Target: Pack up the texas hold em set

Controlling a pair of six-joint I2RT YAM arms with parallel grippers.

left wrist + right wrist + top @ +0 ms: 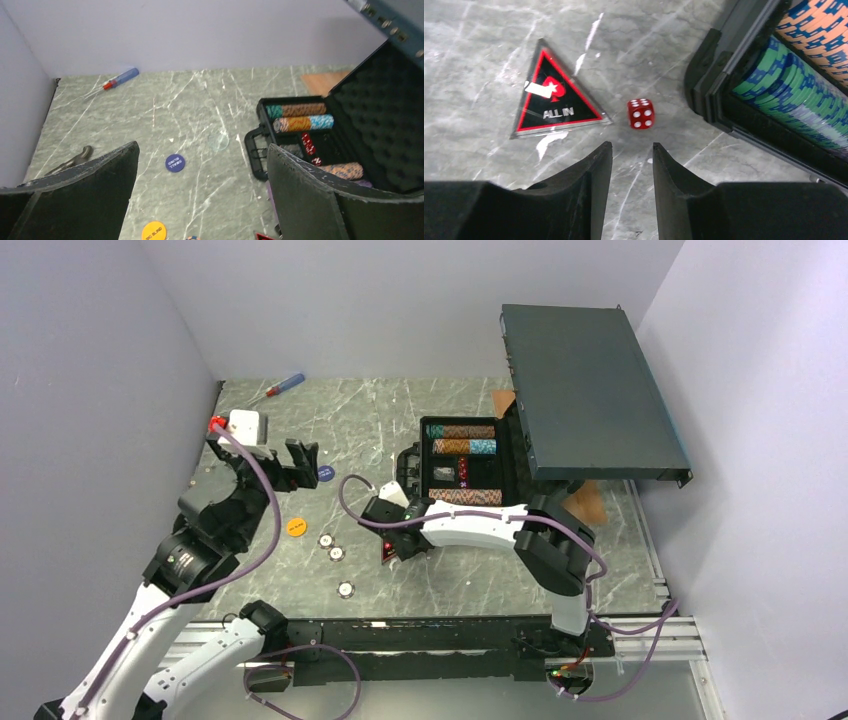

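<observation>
Table [469, 150] holds one red die [640, 113] beside one triangular plaque [555, 95].

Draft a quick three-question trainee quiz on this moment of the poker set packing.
1. True or false: the red die lies inside the case.
2. What is printed on the triangular marker? A) ALL IN B) DEALER C) BIG BLIND
3. Fill in: the left gripper is wide ___ and holds nothing.
Key: 1 false; it sits on the table beside the case, just ahead of the right gripper. 2 A. 3 open.
</observation>
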